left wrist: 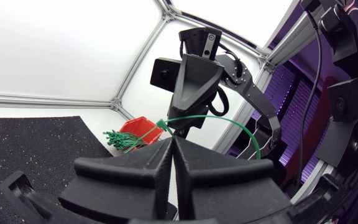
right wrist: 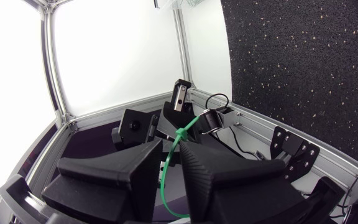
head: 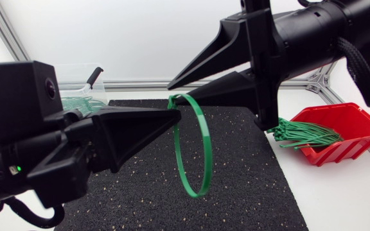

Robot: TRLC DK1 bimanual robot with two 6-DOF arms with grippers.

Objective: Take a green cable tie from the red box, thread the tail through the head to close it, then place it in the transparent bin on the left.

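**Centre, over the black mat** [head: 249, 186]: left hand [head: 176, 116] and right hand [head: 171, 94] meet tip to tip, both clamped on the green cable tie [head: 205, 147]. Its loop blocks the space just near of the tips.
**Mat, near and right:** bare, passable.
**Red box** [head: 355, 122], right: spare ties [head: 304, 135] spill over its left lip, and the right arm [head: 326, 25] overhangs that side.
**Transparent bin** [head: 76, 83], far left: near side screened by the left arm [head: 18, 96].
**Table** [head: 339, 192], near right: bare.

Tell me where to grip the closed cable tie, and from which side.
Probably pinch the cable tie on its lower arc, from the left arm's side, across the flat band. The loop hangs upright; left gripper and right gripper crowd its head.
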